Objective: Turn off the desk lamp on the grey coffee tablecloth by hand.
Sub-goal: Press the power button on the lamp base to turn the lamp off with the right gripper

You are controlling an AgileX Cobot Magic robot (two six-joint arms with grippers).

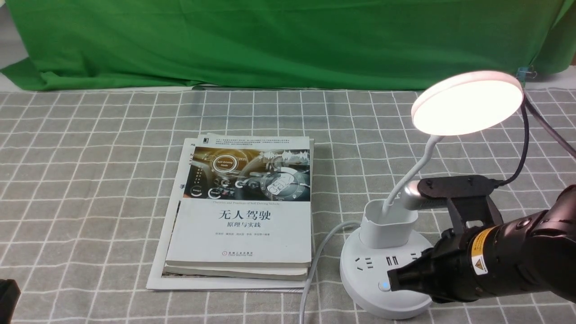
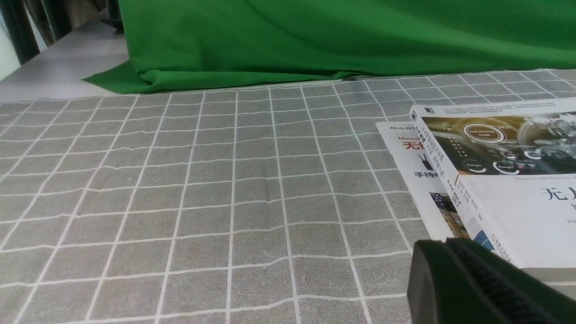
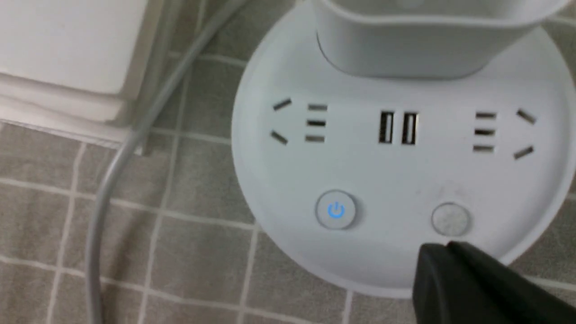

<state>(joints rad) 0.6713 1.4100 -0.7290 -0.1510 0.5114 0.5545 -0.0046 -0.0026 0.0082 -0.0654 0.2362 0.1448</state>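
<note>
The white desk lamp point(image 1: 468, 102) stands on the grey coffee tablecloth point(image 1: 90, 180) at the right, its disc head glowing. Its round base point(image 1: 382, 288) carries sockets, a blue-lit power button point(image 3: 336, 210) and a plain grey button point(image 3: 451, 219). My right gripper point(image 3: 443, 252) is shut, its tip just short of the grey button, over the base's near edge. In the front view the right gripper point(image 1: 396, 279) sits right beside the lit button point(image 1: 384, 285). My left gripper point(image 2: 443, 252) is shut and empty, raised over the cloth at the front left, well away from the books.
A stack of books point(image 1: 243, 211) lies left of the lamp. The lamp's grey cable point(image 1: 315, 270) runs between the books and the base. A green backdrop cloth point(image 1: 270, 40) hangs at the back. A black cable point(image 1: 524, 144) runs behind the lamp head.
</note>
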